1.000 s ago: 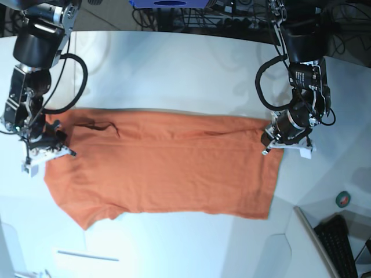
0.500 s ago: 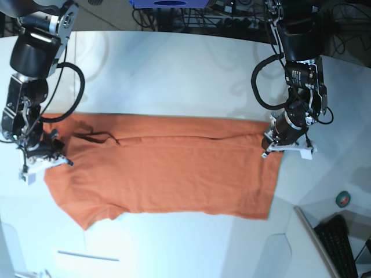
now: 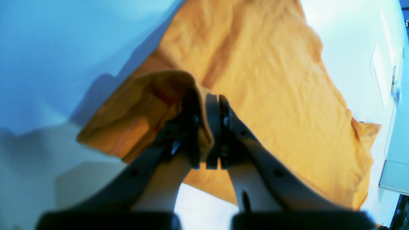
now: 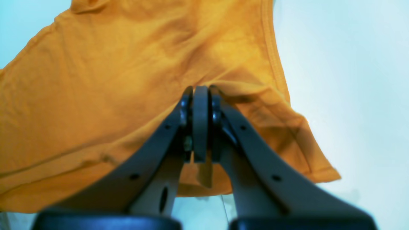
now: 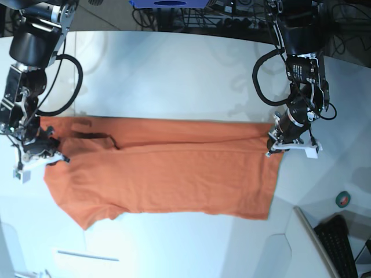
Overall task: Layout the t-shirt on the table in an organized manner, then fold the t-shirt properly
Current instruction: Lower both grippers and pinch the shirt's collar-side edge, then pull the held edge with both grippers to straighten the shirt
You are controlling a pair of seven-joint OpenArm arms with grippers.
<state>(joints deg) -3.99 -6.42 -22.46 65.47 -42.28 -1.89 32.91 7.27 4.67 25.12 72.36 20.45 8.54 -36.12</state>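
Note:
The orange t-shirt (image 5: 174,174) lies spread sideways across the white table (image 5: 174,75), its far edge pulled taut between both arms. In the base view my left gripper (image 5: 277,146) is at the shirt's right end, shut on a raised corner of cloth. The left wrist view shows its fingers (image 3: 223,127) pinching a bunched fold of the t-shirt (image 3: 271,80). My right gripper (image 5: 51,153) is at the shirt's left end by the sleeve. In the right wrist view that gripper (image 4: 200,121) is shut on the t-shirt (image 4: 96,80) near a hemmed edge.
A green tape roll (image 5: 344,199) and a black keyboard (image 5: 339,243) sit at the front right, beyond a table seam. A thin pale strip (image 5: 87,255) lies near the front left. Cables and a blue object (image 5: 168,3) line the far edge.
Both grippers have drifted slightly outward, keeping their hold. The shirt's far edge is now straighter and sits a little nearer the front.

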